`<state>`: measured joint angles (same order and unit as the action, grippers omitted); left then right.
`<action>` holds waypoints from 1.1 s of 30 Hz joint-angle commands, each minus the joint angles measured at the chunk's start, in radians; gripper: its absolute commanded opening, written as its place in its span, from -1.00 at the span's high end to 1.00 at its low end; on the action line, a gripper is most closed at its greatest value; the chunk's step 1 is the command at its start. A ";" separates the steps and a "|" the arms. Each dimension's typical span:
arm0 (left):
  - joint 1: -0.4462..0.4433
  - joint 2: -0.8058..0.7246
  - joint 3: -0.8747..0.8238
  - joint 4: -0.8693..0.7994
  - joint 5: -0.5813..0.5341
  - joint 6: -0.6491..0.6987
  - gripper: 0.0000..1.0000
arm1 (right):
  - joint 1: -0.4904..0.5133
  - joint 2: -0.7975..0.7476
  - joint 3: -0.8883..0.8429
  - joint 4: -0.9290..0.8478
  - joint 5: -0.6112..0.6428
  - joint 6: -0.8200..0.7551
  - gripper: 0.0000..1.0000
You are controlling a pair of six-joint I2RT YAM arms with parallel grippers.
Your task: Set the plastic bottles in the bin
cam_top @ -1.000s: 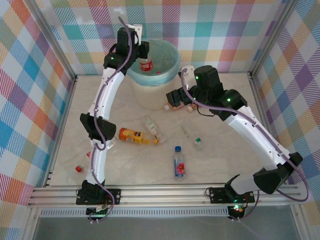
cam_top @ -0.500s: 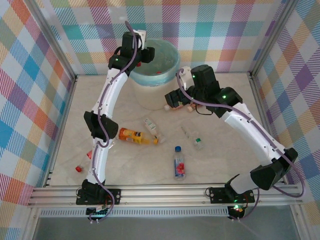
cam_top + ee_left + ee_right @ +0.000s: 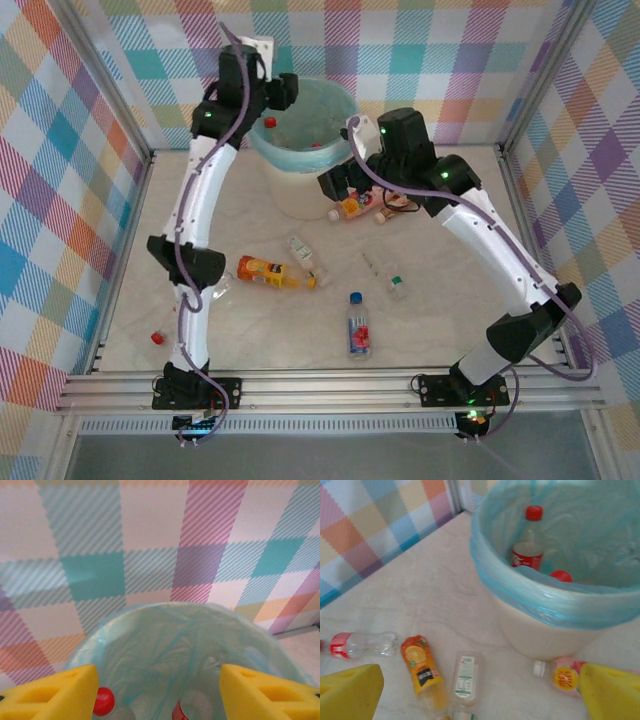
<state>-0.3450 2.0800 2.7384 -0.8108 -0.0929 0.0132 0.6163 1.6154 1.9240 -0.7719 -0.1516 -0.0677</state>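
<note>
- Right gripper: yellow pads spread wide, gripping nothing. High over pale cream marbled tabletop, just off rim of round cream-white bin w/ teal plastic liner.
- Left gripper: further back, above bin mouth. Pads parted, nothing btwn, so released by the look of it.
- Nearest on tabletop, not yet binned: clear plastic bottle w/ blue label, lying front-centre, and small clear red-capped bottle far left by wall.
- Mid-table:
  - orange-yellow juice bottle
  - clear bottle w/ white label, just beside it
  - clear green-capped bottle, off to the right

- At bin's foot: small pink plastic bottle, lying down, well below one right-gripper pad. Touching bin wall or not: can't tell.
- Inside bin, left side: upright clear bottle w/ red label and cap, plus at least one more red cap.
- Progress, as a guess: few in, most out, prob. well under half done. Seven or so left to lift.
- Surface: flat, matt, uncluttered apart from bottles. Aluminium rail along near edge.
- Room: pastel checked cloth walls on 3 sides, close round table.
</note>
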 commanded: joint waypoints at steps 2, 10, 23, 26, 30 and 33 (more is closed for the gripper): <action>-0.008 -0.169 -0.119 -0.146 -0.056 -0.039 -0.37 | 0.000 0.061 0.088 -0.029 -0.143 -0.007 -0.99; 0.020 -0.545 -0.598 -0.137 -0.192 -0.067 -0.41 | 0.096 0.205 0.289 -0.048 -0.182 -0.055 -0.90; 0.418 -0.928 -1.235 -0.060 0.013 -0.297 -0.40 | 0.360 0.475 0.447 -0.096 -0.173 -0.363 -0.92; 0.510 -0.941 -1.333 -0.016 0.103 -0.328 -0.40 | 0.385 0.519 0.433 -0.088 -0.177 -0.370 -0.91; 0.598 -0.938 -1.463 0.056 0.196 -0.396 -0.40 | 0.394 0.554 0.374 -0.044 -0.216 -0.393 -0.87; 0.642 -0.942 -1.565 0.125 0.254 -0.463 -0.42 | 0.402 0.577 0.304 0.021 -0.232 -0.465 -0.88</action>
<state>0.2615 1.1450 1.2293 -0.7773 0.0578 -0.3618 1.0115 2.1723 2.2635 -0.8078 -0.3351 -0.4442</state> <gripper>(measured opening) 0.706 0.939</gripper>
